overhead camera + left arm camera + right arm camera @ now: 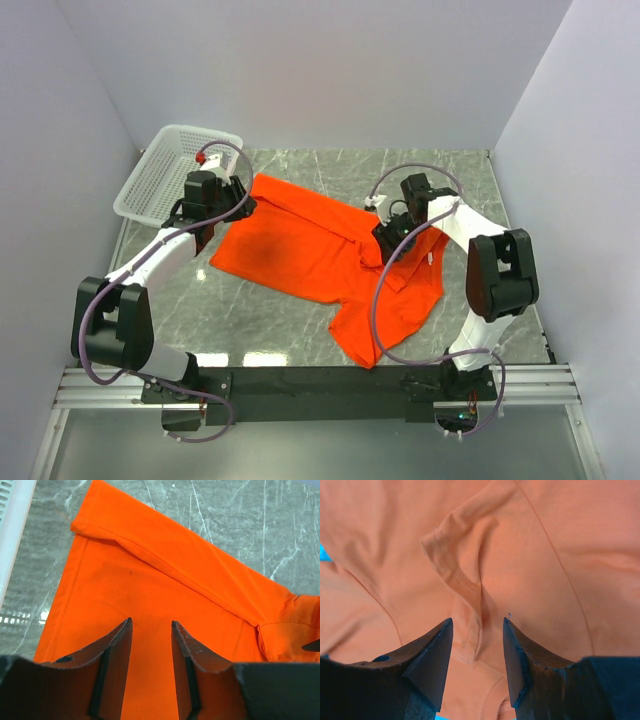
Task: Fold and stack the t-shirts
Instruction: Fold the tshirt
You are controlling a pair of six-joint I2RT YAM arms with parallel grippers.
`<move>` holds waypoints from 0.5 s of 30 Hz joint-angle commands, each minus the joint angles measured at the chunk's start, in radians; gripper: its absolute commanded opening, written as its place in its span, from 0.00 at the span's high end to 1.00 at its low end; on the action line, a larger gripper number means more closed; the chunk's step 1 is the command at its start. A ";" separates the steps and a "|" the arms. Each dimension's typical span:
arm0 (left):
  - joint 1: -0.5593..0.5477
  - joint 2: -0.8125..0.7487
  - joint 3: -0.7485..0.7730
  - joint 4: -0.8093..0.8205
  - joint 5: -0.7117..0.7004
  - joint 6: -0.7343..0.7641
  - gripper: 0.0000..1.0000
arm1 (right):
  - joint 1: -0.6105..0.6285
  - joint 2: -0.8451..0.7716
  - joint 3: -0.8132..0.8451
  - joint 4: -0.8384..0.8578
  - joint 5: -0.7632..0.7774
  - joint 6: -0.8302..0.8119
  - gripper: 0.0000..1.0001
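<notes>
One bright orange-red t-shirt (320,255) lies spread and partly bunched across the middle of the marble table. My left gripper (232,203) is open well above the shirt's left edge; in the left wrist view its fingertips (150,625) hover over flat cloth (165,585) with a hem fold running diagonally. My right gripper (392,240) is open over the bunched collar area on the shirt's right part; in the right wrist view (477,622) a raised fold with stitched hem (465,590) lies between the jaws, which are not closed on it.
A white mesh basket (170,170) stands tilted at the back left, its rim showing at the left wrist view's left edge (12,525). White walls enclose the table. A black rail (320,380) runs along the near edge.
</notes>
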 commanded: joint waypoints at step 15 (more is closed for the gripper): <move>0.001 -0.035 0.004 0.031 0.016 -0.018 0.57 | 0.028 0.079 -0.020 0.010 0.020 -0.071 0.57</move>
